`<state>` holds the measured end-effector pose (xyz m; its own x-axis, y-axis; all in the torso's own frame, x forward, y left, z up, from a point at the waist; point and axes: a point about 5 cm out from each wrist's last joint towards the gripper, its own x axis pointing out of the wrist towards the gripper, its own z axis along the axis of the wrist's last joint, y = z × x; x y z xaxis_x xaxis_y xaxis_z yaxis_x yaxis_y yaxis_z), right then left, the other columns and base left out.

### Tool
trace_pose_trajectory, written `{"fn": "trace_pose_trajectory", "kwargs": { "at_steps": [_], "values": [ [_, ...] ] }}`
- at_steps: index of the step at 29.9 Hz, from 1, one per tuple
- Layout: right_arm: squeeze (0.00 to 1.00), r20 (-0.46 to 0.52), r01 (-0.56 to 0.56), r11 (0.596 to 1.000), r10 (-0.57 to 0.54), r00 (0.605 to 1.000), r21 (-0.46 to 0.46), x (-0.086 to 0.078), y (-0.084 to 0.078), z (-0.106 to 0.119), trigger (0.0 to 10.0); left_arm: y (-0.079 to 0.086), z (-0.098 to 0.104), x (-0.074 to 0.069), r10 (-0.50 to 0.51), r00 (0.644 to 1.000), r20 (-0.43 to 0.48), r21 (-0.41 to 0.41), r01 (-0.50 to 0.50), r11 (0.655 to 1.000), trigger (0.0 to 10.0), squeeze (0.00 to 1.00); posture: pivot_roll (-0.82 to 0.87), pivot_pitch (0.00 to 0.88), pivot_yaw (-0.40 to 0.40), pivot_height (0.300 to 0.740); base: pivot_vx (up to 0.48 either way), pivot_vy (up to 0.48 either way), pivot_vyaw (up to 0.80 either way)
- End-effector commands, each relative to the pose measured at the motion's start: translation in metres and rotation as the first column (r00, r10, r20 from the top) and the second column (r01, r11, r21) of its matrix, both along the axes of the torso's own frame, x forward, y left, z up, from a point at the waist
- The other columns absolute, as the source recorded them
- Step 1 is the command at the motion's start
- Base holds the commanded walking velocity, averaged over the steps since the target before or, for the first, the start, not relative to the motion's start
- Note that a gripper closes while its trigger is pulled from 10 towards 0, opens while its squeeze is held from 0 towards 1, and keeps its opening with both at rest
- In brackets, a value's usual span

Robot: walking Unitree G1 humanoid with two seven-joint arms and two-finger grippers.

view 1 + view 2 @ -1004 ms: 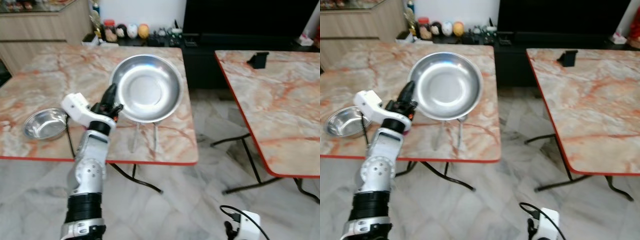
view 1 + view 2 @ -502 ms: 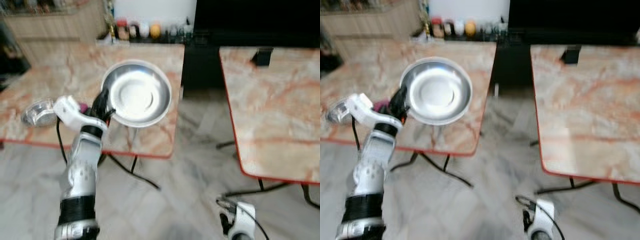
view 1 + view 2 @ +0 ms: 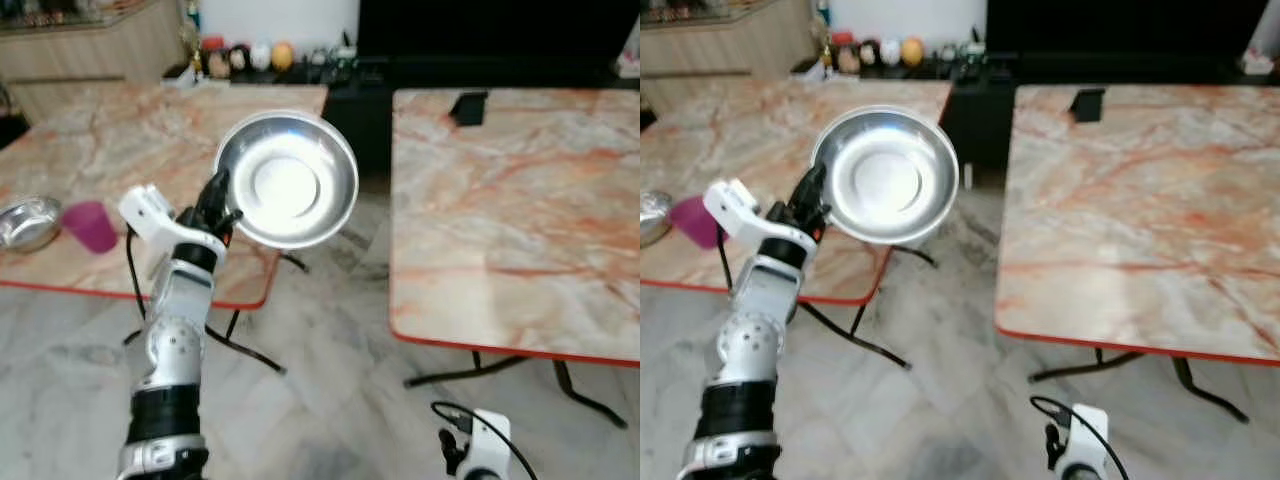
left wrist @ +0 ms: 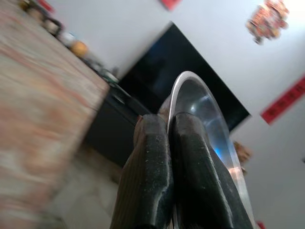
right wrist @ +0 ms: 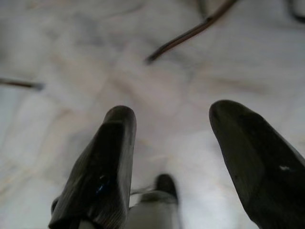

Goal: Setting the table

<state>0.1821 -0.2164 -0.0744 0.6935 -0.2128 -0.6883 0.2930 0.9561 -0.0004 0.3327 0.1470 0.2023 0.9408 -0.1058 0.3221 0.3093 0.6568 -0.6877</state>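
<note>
Left gripper point(image 3: 217, 197) pinches steel plate point(image 3: 289, 180) rim, above marble table point(image 3: 110, 150) edge; right gripper point(image 5: 174, 157) hangs w/ fingers apart.

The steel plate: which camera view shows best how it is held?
The left wrist view: the left gripper has both fingers shut on the rim of the steel plate. The eye views show its whole round face, raised beyond the table edge; the grip there is small.

small bowl point(image 3: 22, 222) cut by edge
</note>
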Motion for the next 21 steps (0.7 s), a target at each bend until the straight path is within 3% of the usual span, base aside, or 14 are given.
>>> {"fn": "trace_pose_trajectory", "kwargs": {
  "at_steps": [1,7,10,21],
  "values": [
    [0.00,0.010,-0.006,1.000,0.006,1.000,0.008,0.002,0.006,0.000,10.0,0.012,0.003,-0.001,0.044,0.999,0.012,0.020,-0.045,0.999,10.0,0.00,0.00,0.000,0.036,0.724,0.000,-0.356,0.00],
    [0.00,0.000,0.001,1.000,-0.001,1.000,0.004,-0.003,0.005,-0.002,10.0,0.013,0.001,-0.002,0.043,0.999,0.012,0.030,-0.044,0.999,10.0,0.00,0.00,0.000,0.031,0.724,0.000,-0.360,0.00],
    [0.00,-0.002,-0.026,1.000,0.026,1.000,-0.011,-0.005,0.003,-0.002,10.0,0.005,-0.002,-0.003,0.007,1.000,0.010,0.057,-0.008,0.998,10.0,0.00,0.01,0.000,0.022,0.724,0.000,-0.360,0.00],
    [0.00,0.027,-0.001,1.000,0.002,1.000,-0.014,0.003,0.000,0.003,10.0,0.005,-0.010,-0.001,0.024,1.000,-0.012,0.090,-0.022,0.996,10.0,0.00,-0.01,0.000,0.016,0.724,0.000,-0.360,0.00]
  ]
}}
